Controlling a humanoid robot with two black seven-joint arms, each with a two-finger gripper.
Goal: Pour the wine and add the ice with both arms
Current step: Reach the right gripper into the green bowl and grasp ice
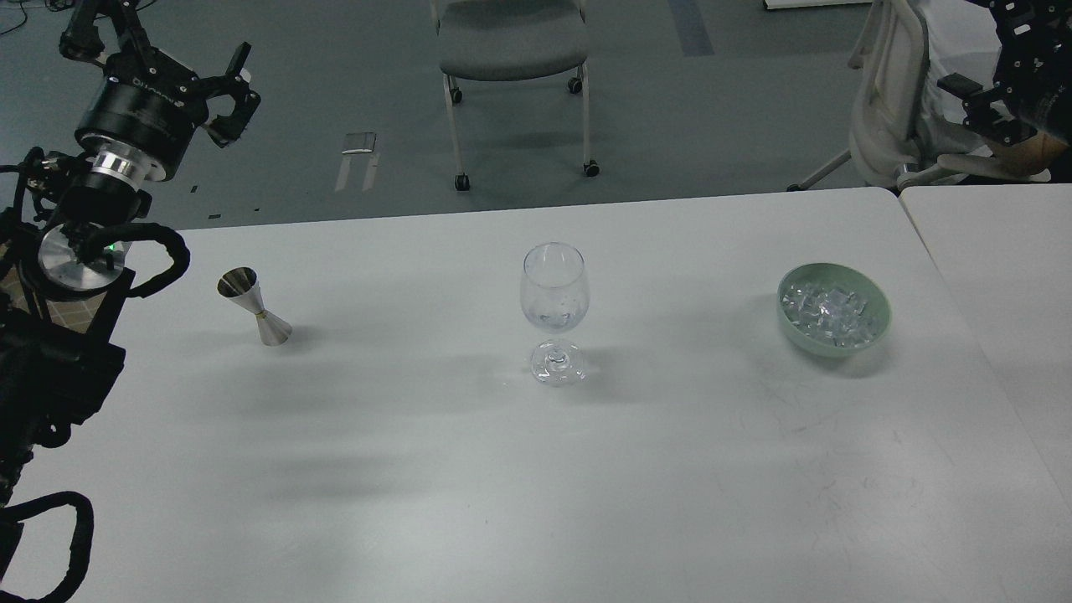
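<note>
Left gripper (219, 94) hangs high at the upper left of the head view, above the floor beyond the table edge, its black claw fingers spread apart with nothing between them. My right gripper (988, 105) sits at the far upper right, dark and bunched against a white chair (900, 100); I cannot tell whether its fingers are parted or closed, and I see nothing in it.

From this one view, both arms are clear of the table (536, 469) and well apart from every item. A steel jigger (255, 306) stands upright near the left side, its open cup empty as far as I can see. At the centre stands the wine glass (554, 311), upright, with what looks like a trace of clear wine (553, 319) low in the bowl and droplets on the wall; I see no cubes in it. The ice (829, 311) remains heaped in a green bowl (875, 295) to the right. I judge the pour may be done or barely begun, and the ice step is still ahead.

Surfaces: the table is matte white and lightly scuffed; the jigger is polished metal, two cones joined at a narrow waist; the glass is thin, clear and round-bowled on a short stem; the bowl is smooth, pale-glazed and shallow; the cubes are glassy and glittering. A grey wheeled chair (512, 42) stands beyond.
</note>
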